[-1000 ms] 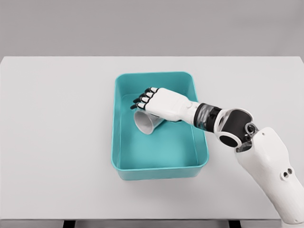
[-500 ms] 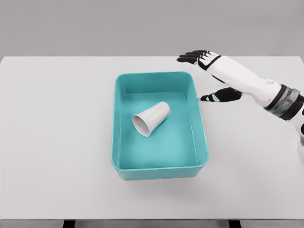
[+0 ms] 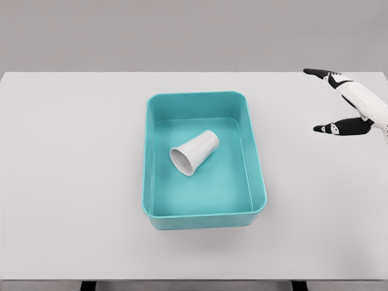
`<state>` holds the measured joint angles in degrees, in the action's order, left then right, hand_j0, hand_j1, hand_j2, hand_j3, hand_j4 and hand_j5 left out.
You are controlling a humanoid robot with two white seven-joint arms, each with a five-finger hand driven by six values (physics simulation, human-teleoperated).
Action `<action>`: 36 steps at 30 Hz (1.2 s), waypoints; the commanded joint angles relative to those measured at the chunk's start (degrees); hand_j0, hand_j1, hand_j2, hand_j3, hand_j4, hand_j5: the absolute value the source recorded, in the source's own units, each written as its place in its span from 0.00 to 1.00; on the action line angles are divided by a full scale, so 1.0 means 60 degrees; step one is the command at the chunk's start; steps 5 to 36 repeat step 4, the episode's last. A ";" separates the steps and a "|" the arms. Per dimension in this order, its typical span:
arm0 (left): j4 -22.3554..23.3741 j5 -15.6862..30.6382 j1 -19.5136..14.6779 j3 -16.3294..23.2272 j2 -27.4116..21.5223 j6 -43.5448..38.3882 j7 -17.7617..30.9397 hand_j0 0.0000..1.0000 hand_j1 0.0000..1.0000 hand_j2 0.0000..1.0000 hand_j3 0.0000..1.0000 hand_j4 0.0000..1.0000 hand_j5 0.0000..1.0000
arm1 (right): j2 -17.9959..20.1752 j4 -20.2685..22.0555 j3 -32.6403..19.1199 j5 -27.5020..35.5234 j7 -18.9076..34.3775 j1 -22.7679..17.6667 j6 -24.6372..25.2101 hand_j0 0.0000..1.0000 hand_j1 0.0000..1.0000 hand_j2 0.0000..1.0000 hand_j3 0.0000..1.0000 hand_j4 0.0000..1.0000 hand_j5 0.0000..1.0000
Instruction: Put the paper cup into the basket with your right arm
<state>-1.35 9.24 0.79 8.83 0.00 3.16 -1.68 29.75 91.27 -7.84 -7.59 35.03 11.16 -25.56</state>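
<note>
Head view: the paper cup (image 3: pixel 194 152) lies on its side inside the teal basket (image 3: pixel 203 216), mouth toward 7 o'clock. At 3 o'clock from the basket, well apart, the right hand (image 3: pixel 351 109) hangs over the table (image 3: pixel 73 182), fingers spread, holding nothing.

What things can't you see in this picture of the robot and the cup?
- Right hand: head view, its wrist and arm are cut off by the right edge.
- Left arm: not in view at all.
- Paper cup: lies on its side in the basket; its bottom faces away.
</note>
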 commanded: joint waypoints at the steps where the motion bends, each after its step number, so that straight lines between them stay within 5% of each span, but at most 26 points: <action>1: -0.0010 -0.0002 0.0015 -0.0007 -0.0001 0.0000 0.0001 1.00 1.00 1.00 1.00 1.00 1.00 | -0.0198 -0.0036 -0.0012 0.0063 -0.0005 0.0000 0.0012 1.00 1.00 1.00 1.00 1.00 1.00; 36: -0.0010 -0.0017 0.0015 0.0007 -0.0001 0.0000 0.0016 1.00 1.00 1.00 1.00 1.00 1.00 | -0.0198 -0.0065 -0.0027 0.0063 -0.0005 -0.0029 0.0012 1.00 1.00 1.00 1.00 1.00 1.00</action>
